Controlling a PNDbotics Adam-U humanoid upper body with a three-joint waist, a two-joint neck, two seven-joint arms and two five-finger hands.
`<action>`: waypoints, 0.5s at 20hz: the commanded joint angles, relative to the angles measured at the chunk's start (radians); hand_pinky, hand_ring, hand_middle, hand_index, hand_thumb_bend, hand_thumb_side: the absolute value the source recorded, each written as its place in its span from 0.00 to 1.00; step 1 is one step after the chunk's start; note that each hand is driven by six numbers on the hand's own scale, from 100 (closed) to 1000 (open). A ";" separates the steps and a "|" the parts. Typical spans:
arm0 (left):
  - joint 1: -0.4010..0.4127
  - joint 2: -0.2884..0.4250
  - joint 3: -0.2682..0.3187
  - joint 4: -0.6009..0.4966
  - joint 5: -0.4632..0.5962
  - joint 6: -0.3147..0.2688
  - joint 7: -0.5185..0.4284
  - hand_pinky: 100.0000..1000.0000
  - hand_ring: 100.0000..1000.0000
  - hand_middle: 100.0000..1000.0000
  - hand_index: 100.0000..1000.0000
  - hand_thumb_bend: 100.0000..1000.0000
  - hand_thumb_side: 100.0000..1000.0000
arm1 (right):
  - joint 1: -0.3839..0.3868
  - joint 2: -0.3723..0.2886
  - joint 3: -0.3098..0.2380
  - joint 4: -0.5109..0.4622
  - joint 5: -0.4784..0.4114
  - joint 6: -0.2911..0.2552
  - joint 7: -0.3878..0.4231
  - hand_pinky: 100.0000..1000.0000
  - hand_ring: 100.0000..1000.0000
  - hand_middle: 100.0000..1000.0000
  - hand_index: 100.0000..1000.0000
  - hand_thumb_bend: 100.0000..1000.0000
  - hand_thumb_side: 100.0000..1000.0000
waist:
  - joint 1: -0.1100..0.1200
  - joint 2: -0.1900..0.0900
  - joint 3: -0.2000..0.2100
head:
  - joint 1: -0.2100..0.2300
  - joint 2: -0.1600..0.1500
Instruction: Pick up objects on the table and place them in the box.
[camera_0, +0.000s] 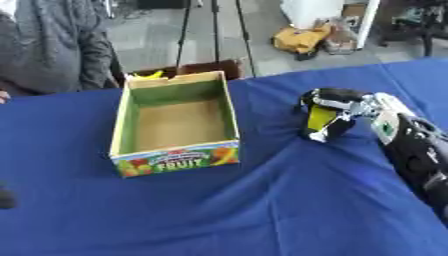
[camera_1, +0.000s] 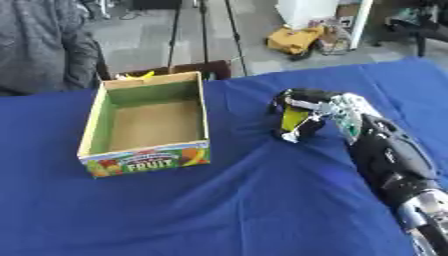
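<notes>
We see a blue cloth (camera_0: 262, 210) spread over the table. On it sits a cardboard box (camera_0: 175, 120) with green inside walls and a brown floor. The front of the box has bright fruit pictures and the word FRUIT (camera_0: 188, 161). We see nothing inside it.

The right hand (camera_1: 306, 112) comes in from the right side of the view, on a black and silver arm (camera_1: 385, 150). Its fingers are curled around a yellow thing (camera_1: 291, 117) — we can see the yellow between the dark fingers, but we cannot tell what the thing is. The hand and the yellow thing are to the right of the box, apart from it, down close to the cloth. We cannot tell if the yellow thing is touching the cloth or lifted a bit above it.

At the lower left edge of the left eye view there is a small dark shape (camera_0: 5, 198) — it may be the left hand, but we cannot tell if it is open or closed.

Behind the box, at the far edge of the table, something small and yellow (camera_0: 147, 75) pokes up.
</notes>
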 joint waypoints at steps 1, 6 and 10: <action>-0.012 0.007 0.004 -0.018 -0.001 -0.004 -0.001 0.52 0.53 0.53 0.77 0.42 0.61 | -0.018 -0.022 0.002 -0.028 -0.054 -0.092 0.099 0.64 0.70 0.77 0.84 0.45 0.42 | -0.007 -0.021 -0.001 | -0.001 -0.010; -0.011 0.008 0.007 -0.017 -0.002 -0.006 0.000 0.52 0.53 0.53 0.77 0.42 0.61 | -0.017 -0.037 0.003 -0.049 -0.117 -0.096 0.197 0.76 0.91 0.87 0.89 0.58 0.57 | -0.011 -0.023 -0.007 | 0.001 -0.010; -0.012 0.008 0.009 -0.017 -0.004 -0.008 0.002 0.52 0.53 0.53 0.77 0.42 0.61 | -0.013 -0.053 -0.003 -0.069 -0.138 -0.076 0.261 0.78 0.93 0.89 0.90 0.59 0.56 | -0.016 -0.023 -0.013 | 0.002 -0.012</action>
